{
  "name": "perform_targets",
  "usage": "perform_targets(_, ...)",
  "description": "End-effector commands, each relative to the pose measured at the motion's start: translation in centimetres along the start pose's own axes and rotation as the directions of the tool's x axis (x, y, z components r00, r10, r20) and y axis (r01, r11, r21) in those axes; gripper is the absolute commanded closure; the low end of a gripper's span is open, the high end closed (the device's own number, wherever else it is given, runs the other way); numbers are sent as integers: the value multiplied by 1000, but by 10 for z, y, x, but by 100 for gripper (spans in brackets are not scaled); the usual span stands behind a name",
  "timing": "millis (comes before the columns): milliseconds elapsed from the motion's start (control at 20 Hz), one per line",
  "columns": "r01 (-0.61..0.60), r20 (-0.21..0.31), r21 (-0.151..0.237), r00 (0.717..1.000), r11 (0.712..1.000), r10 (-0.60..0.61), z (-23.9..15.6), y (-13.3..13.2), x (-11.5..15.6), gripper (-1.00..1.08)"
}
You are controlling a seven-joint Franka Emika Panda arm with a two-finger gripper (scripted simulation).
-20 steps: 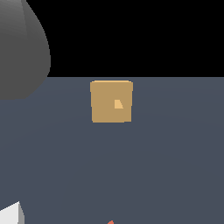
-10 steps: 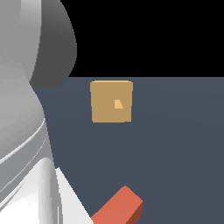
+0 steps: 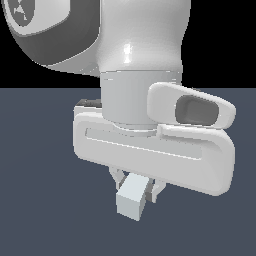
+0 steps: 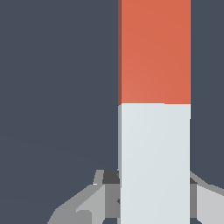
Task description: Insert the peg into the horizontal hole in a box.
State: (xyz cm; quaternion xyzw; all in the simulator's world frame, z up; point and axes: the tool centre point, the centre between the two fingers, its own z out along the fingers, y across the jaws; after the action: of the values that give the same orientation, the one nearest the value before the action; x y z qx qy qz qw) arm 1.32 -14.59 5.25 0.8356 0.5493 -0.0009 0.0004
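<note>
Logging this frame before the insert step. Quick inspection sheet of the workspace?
Surface: plain dark slate floor, bare where visible.
Peg: white half at the gripper end, orange-red half pointing away; in the exterior view only the white end shows below the hand.
Box and hole: not visible in either view; the arm fills the exterior view.
Clutter: nothing seen.
Gripper: fingers flank the peg's white half; appears closed on it.
Cables: nothing seen.
Surroundings: black background above the floor.

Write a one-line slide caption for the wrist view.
Wrist view: the gripper holds the peg by its white half, the orange-red half pointing away over the dark floor; no box in sight.
</note>
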Motion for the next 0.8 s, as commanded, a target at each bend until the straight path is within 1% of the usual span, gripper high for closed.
perform_targets(0,108,0,-2,994,994,-108,-9,-3,40,108)
perform_targets(200,266,0,-2,964,964,-266,-20,-19,99,108)
perform_targets(350,350,-1,-2,937,937,-350,-26,-31,129,108)
perform_targets(450,388,-1,-2,922,922,-388,-28,-38,143,108)
perform_targets(550,410,-1,-1,912,912,-410,-30,-43,151,108)
perform_targets(750,417,-1,-1,909,909,-417,-31,-44,154,108)
